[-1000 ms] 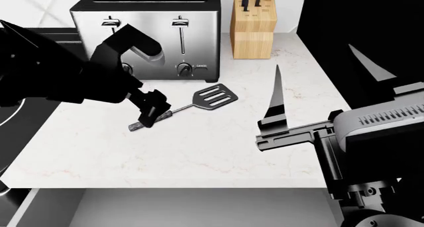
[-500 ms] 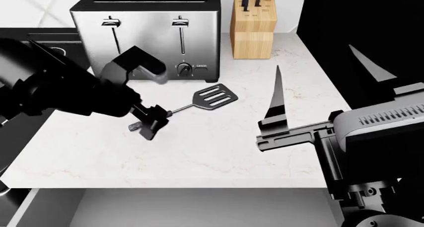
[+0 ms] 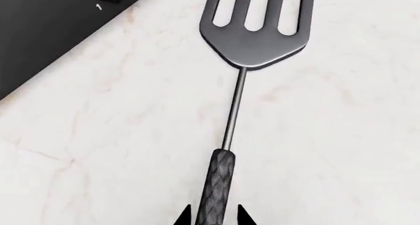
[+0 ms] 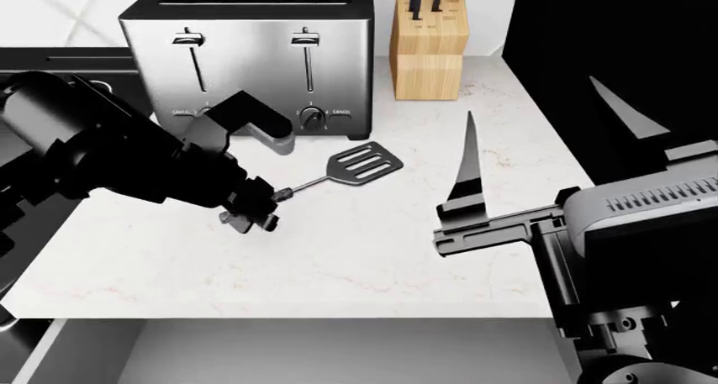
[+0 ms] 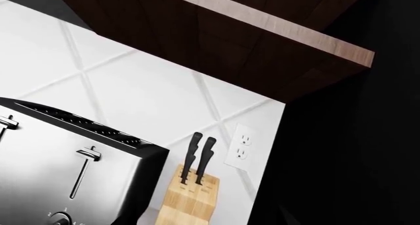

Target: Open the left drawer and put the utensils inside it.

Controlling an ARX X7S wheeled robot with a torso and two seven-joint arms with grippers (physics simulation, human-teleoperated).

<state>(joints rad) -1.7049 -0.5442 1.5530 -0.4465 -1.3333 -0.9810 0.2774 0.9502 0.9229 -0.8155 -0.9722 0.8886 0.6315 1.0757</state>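
A grey slotted spatula (image 4: 361, 163) lies on the white marble counter (image 4: 371, 258) in front of the toaster. Its knurled dark handle (image 3: 219, 185) runs back between the two fingertips (image 3: 184, 217) of my left gripper (image 4: 254, 213). The jaws straddle the handle with a thin gap on each side, so the gripper is open. My right gripper (image 4: 530, 96) hovers over the counter's right side, its two long fingers spread wide and empty. The left drawer (image 4: 336, 350) stands open below the counter's front edge and shows its plain grey inside. No other utensil lies on the counter.
A steel toaster (image 4: 247, 56) stands at the back of the counter, with a wooden knife block (image 4: 429, 52) to its right. A tall black surface (image 4: 628, 31) borders the counter on the right. The right wrist view shows the toaster (image 5: 66, 171), the knife block (image 5: 190, 200) and a wall outlet (image 5: 239, 145).
My left arm has swung right and its gripper has turned and come down over the spatula's handle end. The spatula and the right arm have stayed put.
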